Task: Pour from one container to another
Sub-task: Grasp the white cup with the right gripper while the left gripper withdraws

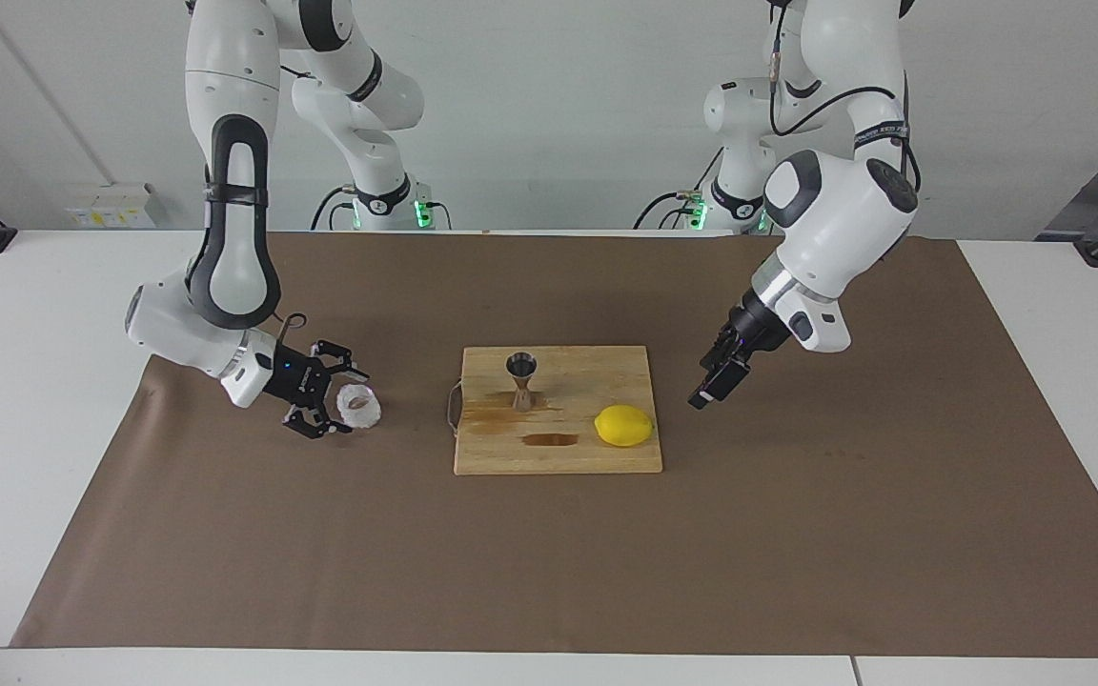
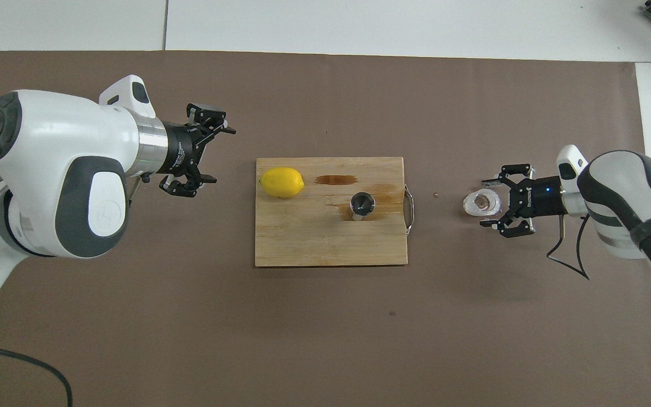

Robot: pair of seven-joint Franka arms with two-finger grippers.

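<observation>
Two open tools: your right tool [image 1: 332,401] brackets the cup [image 1: 358,406] without gripping; off-centre closing could tip it. Left tool [image 1: 713,381] is moving away from the board [image 1: 559,453] on which the jigger [image 1: 521,379] stands.

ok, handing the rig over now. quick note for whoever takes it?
Right hand: open, low on the mat, fingers either side of the glass cup, not closed on it.
Left hand: open, empty, in the air off the lemon end of the cutting board, moving away.
Jigger upright on the board, lemon beside it.
Done: approach to the cup. Left: grasp, carry over, pour into the jigger.
</observation>
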